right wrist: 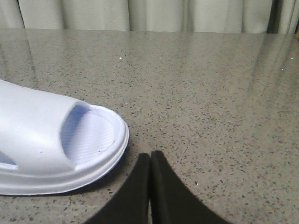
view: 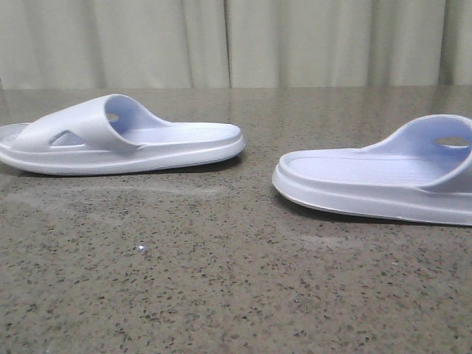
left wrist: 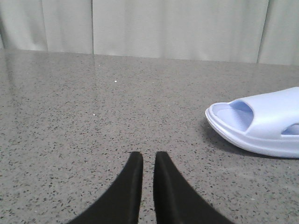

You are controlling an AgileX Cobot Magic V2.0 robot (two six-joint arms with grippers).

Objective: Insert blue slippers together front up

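Note:
Two pale blue slippers lie sole-down and well apart on the speckled stone table. The left slipper (view: 122,136) has its strap towards the left. The right slipper (view: 383,177) has its strap towards the right and runs off the frame edge. Neither gripper appears in the front view. In the left wrist view my left gripper (left wrist: 148,156) hangs low over bare table, its black fingers nearly together and holding nothing, beside the toe end of a slipper (left wrist: 261,121). In the right wrist view my right gripper (right wrist: 150,155) is shut and empty, just beside the toe end of a slipper (right wrist: 42,149).
A pale pleated curtain (view: 236,40) hangs behind the table's far edge. Grey-brown speckled table top (view: 221,280) stretches in front of and between the slippers.

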